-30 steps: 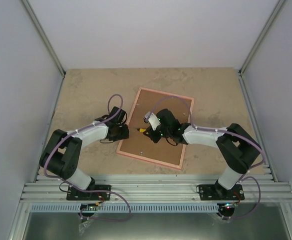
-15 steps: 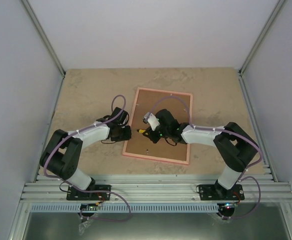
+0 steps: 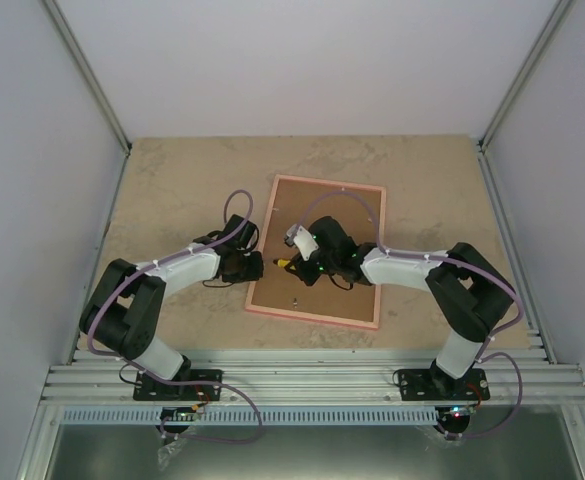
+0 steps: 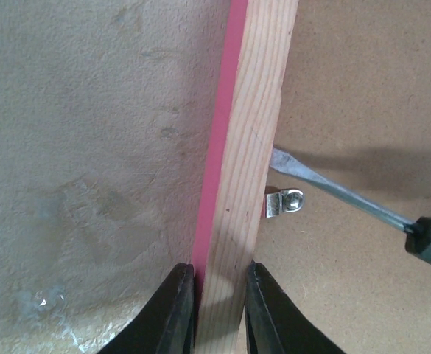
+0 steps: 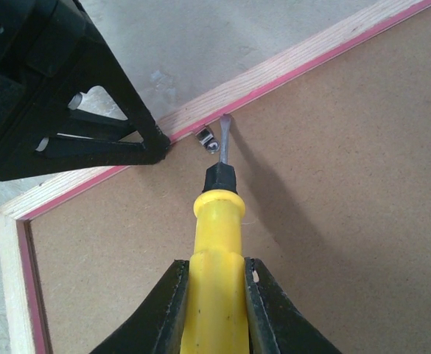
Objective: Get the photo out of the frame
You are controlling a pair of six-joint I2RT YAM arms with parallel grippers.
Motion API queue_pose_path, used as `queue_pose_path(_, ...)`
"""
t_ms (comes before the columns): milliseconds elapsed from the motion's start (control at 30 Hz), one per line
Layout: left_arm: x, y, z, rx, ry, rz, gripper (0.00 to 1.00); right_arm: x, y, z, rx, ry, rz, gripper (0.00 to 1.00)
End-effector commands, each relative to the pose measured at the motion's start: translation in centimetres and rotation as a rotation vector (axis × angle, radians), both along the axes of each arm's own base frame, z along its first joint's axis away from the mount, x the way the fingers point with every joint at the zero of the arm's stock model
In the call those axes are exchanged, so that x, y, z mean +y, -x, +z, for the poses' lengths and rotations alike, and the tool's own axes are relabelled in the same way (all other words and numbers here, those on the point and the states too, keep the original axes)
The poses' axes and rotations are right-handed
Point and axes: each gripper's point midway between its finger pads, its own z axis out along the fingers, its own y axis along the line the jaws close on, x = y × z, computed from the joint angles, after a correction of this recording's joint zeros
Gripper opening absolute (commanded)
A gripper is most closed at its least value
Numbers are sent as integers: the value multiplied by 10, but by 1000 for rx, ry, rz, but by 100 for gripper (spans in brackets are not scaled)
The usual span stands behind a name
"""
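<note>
The pink frame (image 3: 367, 215) lies face down on the table, its brown fibreboard back up. My left gripper (image 3: 260, 266) is shut on the frame's left rail (image 4: 246, 147), one finger on each side of the wood. My right gripper (image 3: 298, 262) is shut on a yellow-handled screwdriver (image 5: 215, 258). Its blade tip (image 5: 225, 127) rests at a small metal clip (image 5: 206, 139) on the inner edge of the rail. The clip (image 4: 284, 202) and blade (image 4: 333, 188) also show in the left wrist view. The photo is hidden under the backing.
The frame's near-left corner (image 5: 9, 221) shows in the right wrist view. Grey walls close in the beige table (image 3: 172, 190) on three sides. A metal rail (image 3: 302, 380) runs along the near edge by the arm bases.
A second ago the frame lay rotated; it has swung counter-clockwise and now sits squarer to the table. In the last half second both arms barely moved.
</note>
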Motion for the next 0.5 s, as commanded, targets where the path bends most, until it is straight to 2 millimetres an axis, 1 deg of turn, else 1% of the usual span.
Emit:
queue_pose_path(0, 8, 0, 1, 4, -32, 51, 15, 3, 9, -1, 29, 16, 52, 0)
queue_pose_path(467, 12, -2, 1, -2, -52, 66, 15, 1, 20, 0, 68, 49, 103, 0)
